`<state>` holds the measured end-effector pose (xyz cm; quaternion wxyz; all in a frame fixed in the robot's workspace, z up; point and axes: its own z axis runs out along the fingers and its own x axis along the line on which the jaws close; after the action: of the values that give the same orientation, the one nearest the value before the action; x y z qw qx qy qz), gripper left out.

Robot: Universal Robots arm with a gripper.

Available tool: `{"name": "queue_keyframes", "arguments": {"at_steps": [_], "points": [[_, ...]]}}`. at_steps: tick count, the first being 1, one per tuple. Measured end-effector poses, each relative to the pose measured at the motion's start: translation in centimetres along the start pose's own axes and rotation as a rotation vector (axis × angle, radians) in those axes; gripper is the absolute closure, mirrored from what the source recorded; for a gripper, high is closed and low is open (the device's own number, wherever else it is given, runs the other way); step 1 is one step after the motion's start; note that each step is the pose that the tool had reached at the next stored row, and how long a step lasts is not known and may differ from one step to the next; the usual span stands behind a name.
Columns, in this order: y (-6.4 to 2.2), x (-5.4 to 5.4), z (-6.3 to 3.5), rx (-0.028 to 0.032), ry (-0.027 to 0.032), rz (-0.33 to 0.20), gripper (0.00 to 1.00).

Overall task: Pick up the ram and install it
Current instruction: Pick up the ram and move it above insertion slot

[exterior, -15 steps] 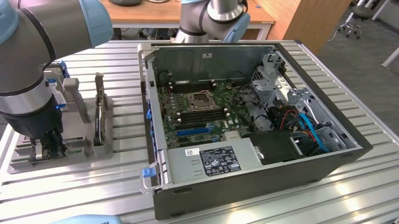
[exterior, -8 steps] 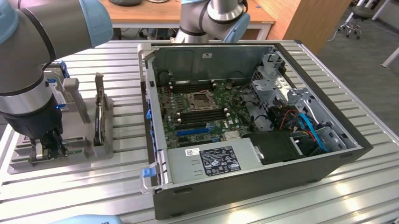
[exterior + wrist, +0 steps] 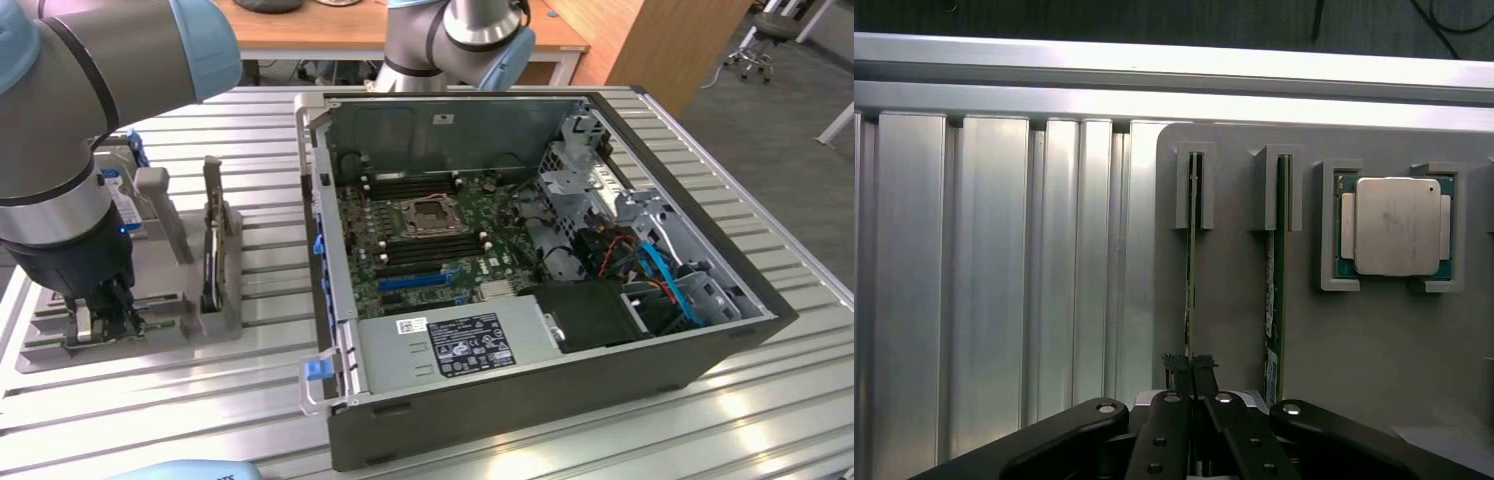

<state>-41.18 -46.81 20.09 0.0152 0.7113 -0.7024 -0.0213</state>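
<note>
The ram (image 3: 1191, 270) is a thin green stick standing on edge in a slot of the grey holder (image 3: 1234, 300). My gripper (image 3: 1192, 372) is right over the stick's near end, with both black fingers pressed against its edge, so it is shut on the ram. The stick still sits in its slot. A second green stick (image 3: 1276, 270) stands in the neighbouring slot, untouched. In the exterior view my gripper (image 3: 100, 318) is low over the holder (image 3: 180, 300) at that view's left, beside the open computer case (image 3: 534, 250).
A square silver processor chip (image 3: 1396, 226) lies in its own pocket of the holder, beyond the second stick. The case's motherboard (image 3: 427, 235) lies exposed, with a power supply (image 3: 461, 345) at the front. Ribbed aluminium table (image 3: 160, 400) surrounds everything.
</note>
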Motion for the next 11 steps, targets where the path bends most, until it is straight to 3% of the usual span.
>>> {"name": "queue_keyframes", "arguments": {"at_steps": [11], "points": [[0.06,0.0,-1.17,0.0000,0.0000,0.000,0.88]]}}
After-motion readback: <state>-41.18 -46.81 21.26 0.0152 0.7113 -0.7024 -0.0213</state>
